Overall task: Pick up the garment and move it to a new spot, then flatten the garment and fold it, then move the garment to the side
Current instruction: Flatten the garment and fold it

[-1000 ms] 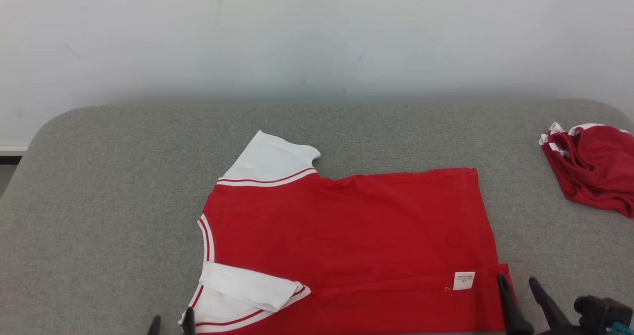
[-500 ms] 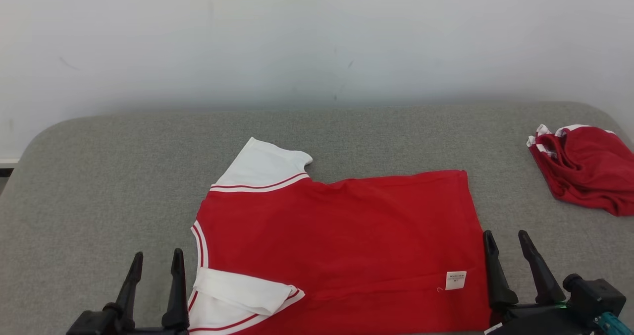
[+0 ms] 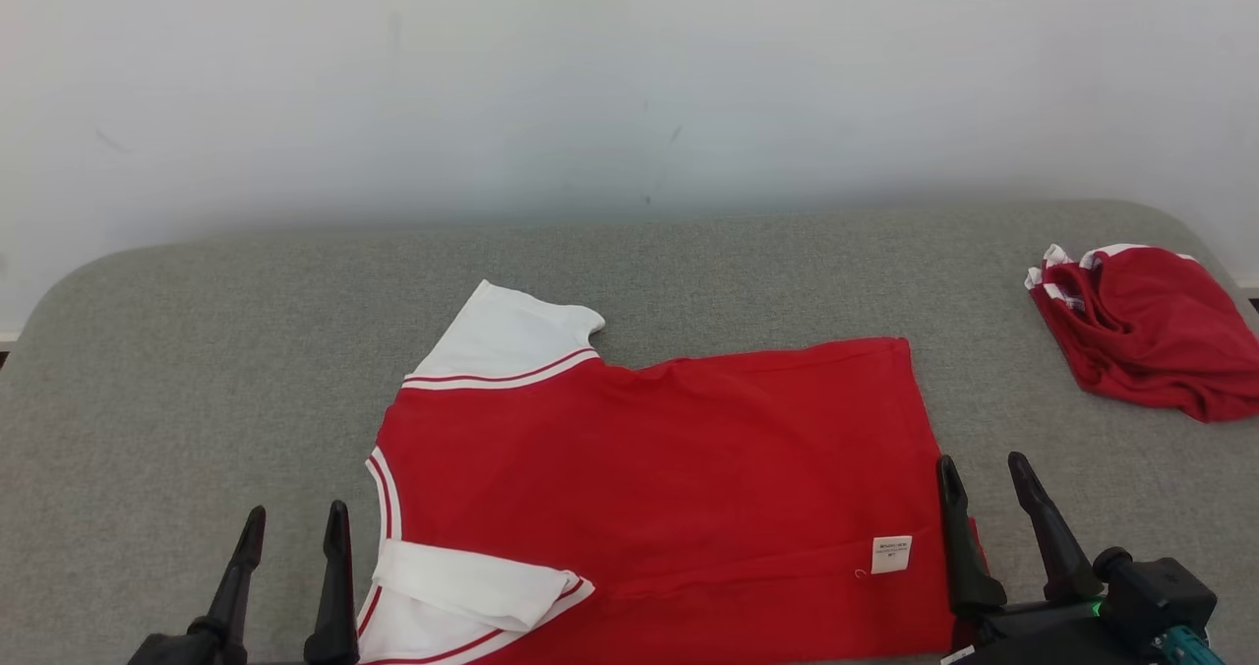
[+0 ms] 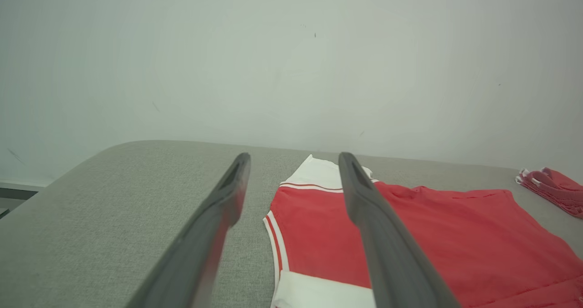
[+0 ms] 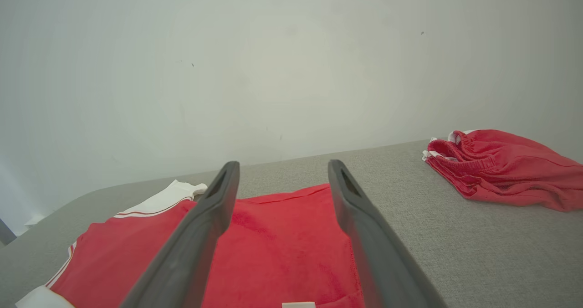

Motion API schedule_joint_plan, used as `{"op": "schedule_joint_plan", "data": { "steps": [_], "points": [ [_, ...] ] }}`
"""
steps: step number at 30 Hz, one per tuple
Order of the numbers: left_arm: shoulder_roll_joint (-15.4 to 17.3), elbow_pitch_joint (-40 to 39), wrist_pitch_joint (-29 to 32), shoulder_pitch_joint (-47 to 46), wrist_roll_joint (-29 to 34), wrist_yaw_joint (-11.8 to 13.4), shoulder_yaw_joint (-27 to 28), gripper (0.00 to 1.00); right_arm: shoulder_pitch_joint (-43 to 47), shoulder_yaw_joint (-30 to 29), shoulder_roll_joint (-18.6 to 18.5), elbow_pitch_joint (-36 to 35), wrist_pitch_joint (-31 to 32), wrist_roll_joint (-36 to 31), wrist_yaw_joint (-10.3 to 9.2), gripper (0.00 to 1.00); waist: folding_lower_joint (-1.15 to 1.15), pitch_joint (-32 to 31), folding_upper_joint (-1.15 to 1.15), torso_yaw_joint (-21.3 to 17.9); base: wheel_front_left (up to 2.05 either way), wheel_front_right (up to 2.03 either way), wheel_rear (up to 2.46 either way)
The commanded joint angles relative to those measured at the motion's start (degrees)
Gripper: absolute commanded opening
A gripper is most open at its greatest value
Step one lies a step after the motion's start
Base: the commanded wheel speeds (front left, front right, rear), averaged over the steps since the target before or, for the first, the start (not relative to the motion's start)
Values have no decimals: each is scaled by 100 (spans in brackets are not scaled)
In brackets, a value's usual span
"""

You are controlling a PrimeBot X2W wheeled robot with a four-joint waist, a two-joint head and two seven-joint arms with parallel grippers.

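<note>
Beside the near corners of the red garment (image 3: 649, 468), spread mid-desk (image 3: 197, 350) with its near edge turned over, the left gripper (image 3: 295, 519) and right gripper (image 3: 982, 460) hover, fingers (image 3: 336, 567) wide apart and empty; the next fold probably wants both corners pinched level.

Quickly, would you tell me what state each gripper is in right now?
Left gripper: open, holding nothing.
Right gripper: open, holding nothing.

A crumpled red bundle (image 3: 1141, 335) lies on the grey table (image 3: 197, 350).
</note>
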Motion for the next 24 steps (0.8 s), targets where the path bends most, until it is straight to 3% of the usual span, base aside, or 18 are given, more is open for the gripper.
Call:
{"op": "schedule_joint_plan", "data": {
  "steps": [1, 24],
  "points": [
    [-17, -34, -15, 99, 80, -36, 56, 100, 83, -1, 19, 7, -36, -60, -15, 100, 0, 1, 0, 25, 0, 0, 0],
    [-43, -11, -16, 302, 129, -185, 298, 100, 120, 30, 16, 46, -52, -201, -15, 100, 0, 91, 0, 85, 0, 0, 0]
  ]
}}
